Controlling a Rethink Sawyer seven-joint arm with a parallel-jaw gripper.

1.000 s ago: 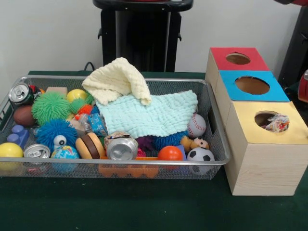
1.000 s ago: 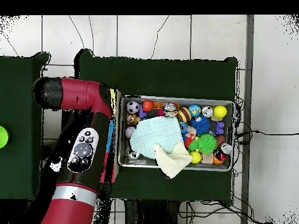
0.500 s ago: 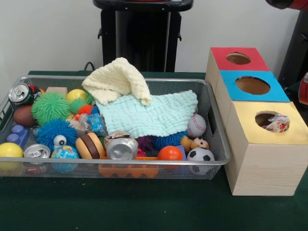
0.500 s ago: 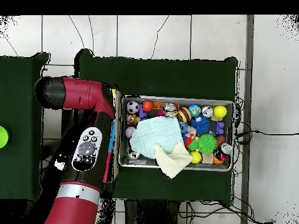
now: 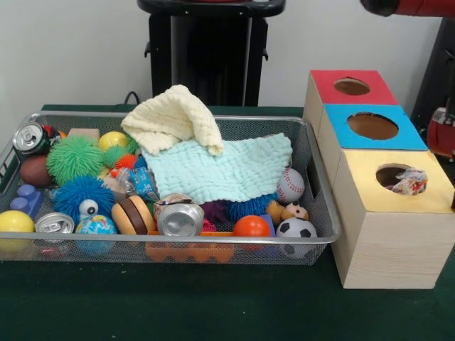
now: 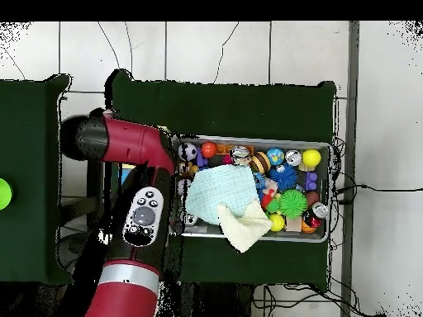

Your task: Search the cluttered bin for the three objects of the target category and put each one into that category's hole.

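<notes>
The wire bin (image 5: pixel 313 177) is packed with clutter and partly covered by a pale green cloth (image 5: pixel 227 167) and a cream cloth (image 5: pixel 174 117). To its right stands the sorting box (image 5: pixel 387 241) with red, blue and yellow tops; a crinkled wrapper (image 5: pixel 411 181) is lodged in the yellow hole (image 5: pixel 394 174). The target category is not stated. If wrappers are meant, a similar crinkled item (image 5: pixel 142 181) is seen at the left edge of the green cloth, though it is too small to confirm.

In the overhead view the arm (image 6: pixel 140 215) is positioned over the box end of the bin. The gripper's fingers are not clearly visible in either view, but they are commanded closed.

The coming move is judged to depend on one relation: the candidate items lie across the bin from the arm, away from the box.
</notes>
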